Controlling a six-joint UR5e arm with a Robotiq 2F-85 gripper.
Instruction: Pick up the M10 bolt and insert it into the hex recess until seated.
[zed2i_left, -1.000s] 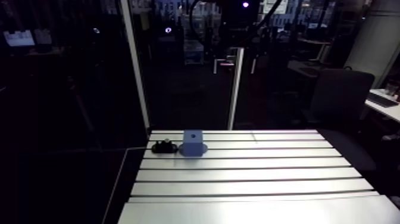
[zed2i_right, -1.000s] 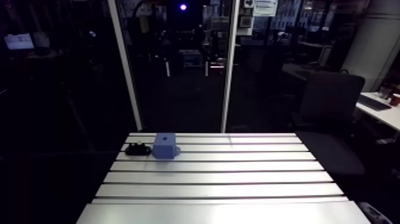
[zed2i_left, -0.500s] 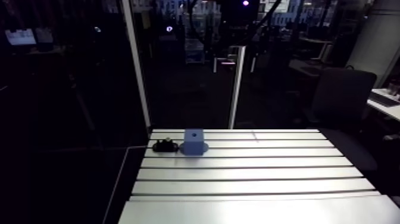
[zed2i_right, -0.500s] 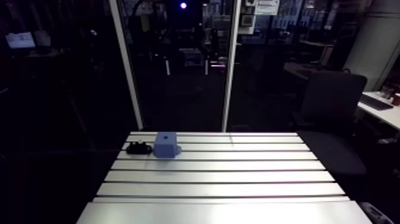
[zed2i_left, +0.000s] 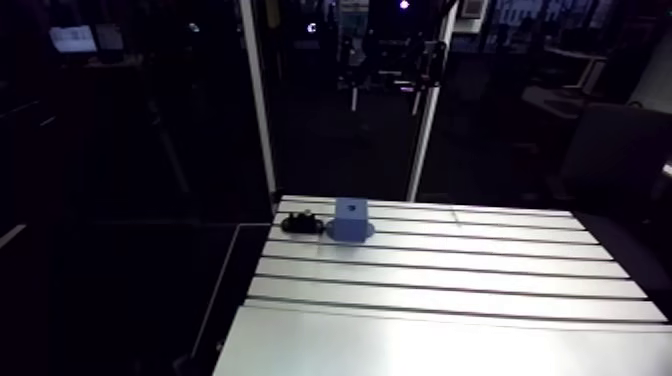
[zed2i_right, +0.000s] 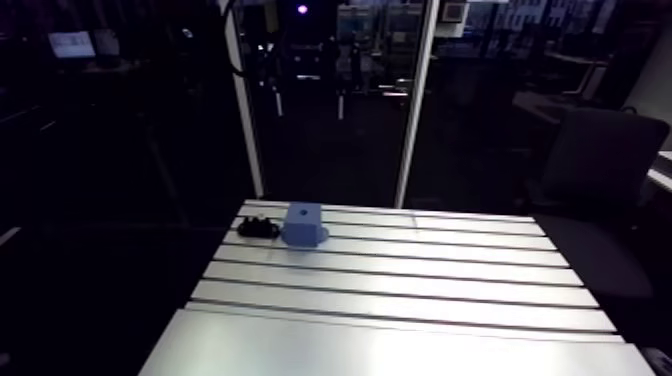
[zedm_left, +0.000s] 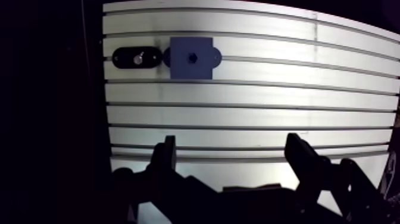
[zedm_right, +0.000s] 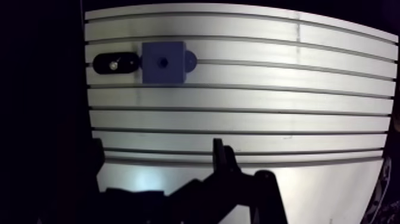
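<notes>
Arm view looks obliquely across the table (zed2i_left: 450, 300); wrist view, nearer, straight down on it.

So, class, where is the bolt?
In the wrist view the bolt sits in a black holder right beside the blue block, at the edge of the table, well ahead of the open jaws.

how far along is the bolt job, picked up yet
Done: nothing yet. The bolt sits in its black holder beside the blue block, whose recess looks empty. In hand: the gripper is open, empty, apart from both. Left: grasp, lift, insert, seat.
</notes>
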